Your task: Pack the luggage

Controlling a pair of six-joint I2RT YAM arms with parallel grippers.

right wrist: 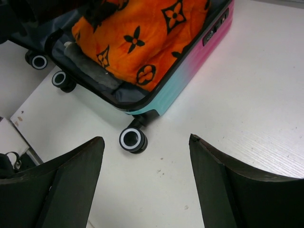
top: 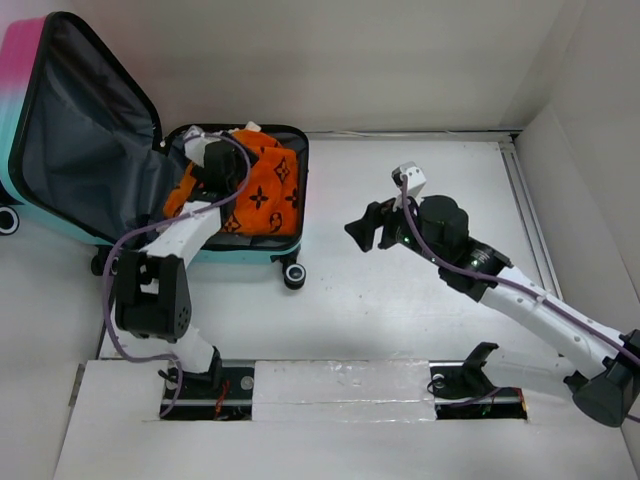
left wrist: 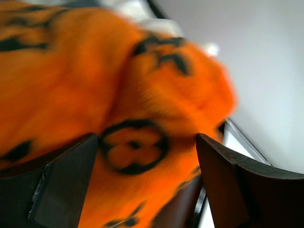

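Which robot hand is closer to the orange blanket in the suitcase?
Left. The left gripper hangs right over the orange blanket, jaws open, inside the luggage. The right gripper is off to the side, above the table.

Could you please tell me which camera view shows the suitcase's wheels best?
The right wrist view: three black-and-white wheels are close and sharp along the edge of the suitcase. The top view shows them small and distant. The left wrist view shows none, only the orange blanket.
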